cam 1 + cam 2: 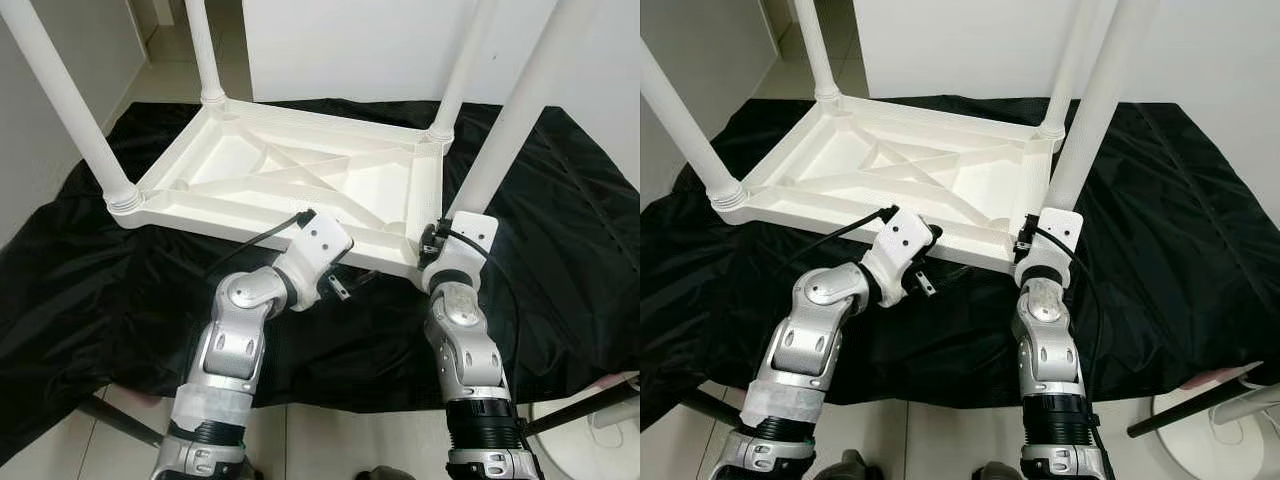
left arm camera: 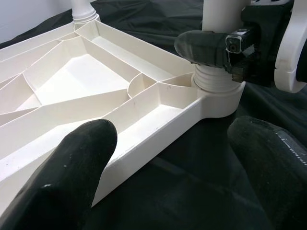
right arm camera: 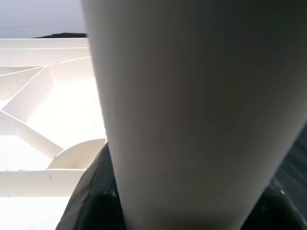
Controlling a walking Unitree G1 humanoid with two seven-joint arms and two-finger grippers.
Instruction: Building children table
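Note:
A white plastic table lies upside down on a black cloth, with its ribbed underside facing up. Legs stand in its corner sockets, among them the near-left leg and the near-right leg. My right gripper is shut around the base of the near-right leg, just above its socket; one of its fingers wraps the leg. My left gripper is open at the table's near edge, holding nothing, its fingers spread before the rim.
A white wall panel stands right behind the table. Pale floor tiles run along the near edge of the cloth. A dark rod slants at the lower right beside a white round base.

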